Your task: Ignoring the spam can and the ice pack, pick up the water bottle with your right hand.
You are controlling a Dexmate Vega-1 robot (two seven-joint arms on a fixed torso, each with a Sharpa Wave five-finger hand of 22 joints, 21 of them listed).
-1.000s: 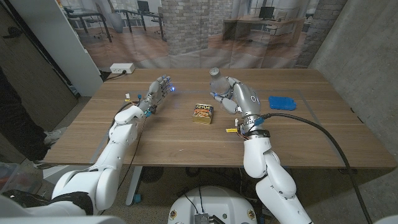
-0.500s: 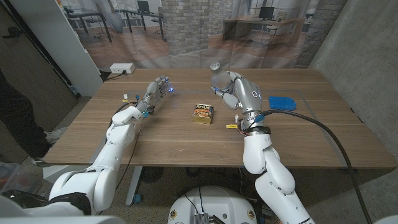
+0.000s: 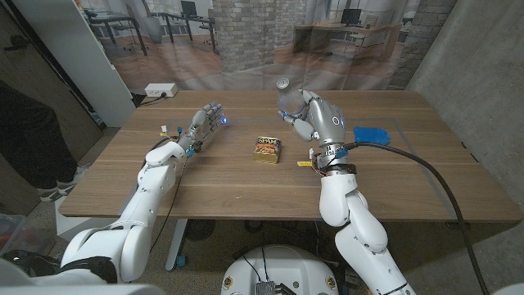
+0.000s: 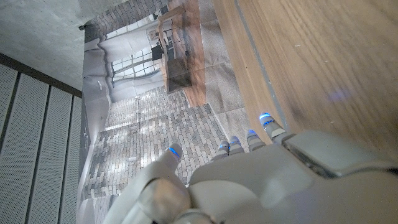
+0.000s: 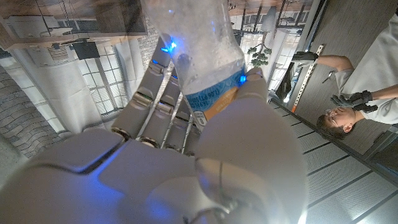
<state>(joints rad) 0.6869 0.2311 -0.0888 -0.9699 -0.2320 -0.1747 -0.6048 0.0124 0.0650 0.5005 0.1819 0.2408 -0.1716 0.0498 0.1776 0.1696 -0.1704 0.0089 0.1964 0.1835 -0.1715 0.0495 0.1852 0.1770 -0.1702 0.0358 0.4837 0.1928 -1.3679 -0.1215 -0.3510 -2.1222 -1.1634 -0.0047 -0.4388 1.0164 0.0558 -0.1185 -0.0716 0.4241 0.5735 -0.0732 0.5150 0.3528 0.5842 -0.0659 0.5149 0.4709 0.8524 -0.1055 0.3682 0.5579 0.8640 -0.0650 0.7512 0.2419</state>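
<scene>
Wood grain is running across the table (image 3: 246,184) in front of me, with a printed brick-and-office backdrop hanging behind its far edge. My right hand (image 3: 315,119) is wrapping its fingers and thumb around the water bottle (image 3: 286,98), holding it up off the table toward twelve o'clock, a little right of centre. In the right wrist view my fingers (image 5: 155,106) are curling round the clear bottle (image 5: 199,56), with my thumb pressing on its blue label.

My left hand (image 3: 203,123) is reaching out at about ten o'clock, fingers spread apart and holding nothing; in the left wrist view its fingertips (image 4: 264,119) are pointing at the table's far edge.

I am counting one spam can (image 3: 268,149), sitting at the centre just in front of the raised bottle, one blue ice pack (image 3: 375,134) lying at about two o'clock beside my right forearm, and one bottle. A white power strip (image 3: 160,89) is lying on the table at its far left corner.

Bare wood is stretching wide across the near half of the table, and along the right side past the ice pack. A person (image 5: 357,93) is showing in the right wrist view, well away from the table, and someone in dark clothes (image 3: 33,139) is standing past the table's left edge.
</scene>
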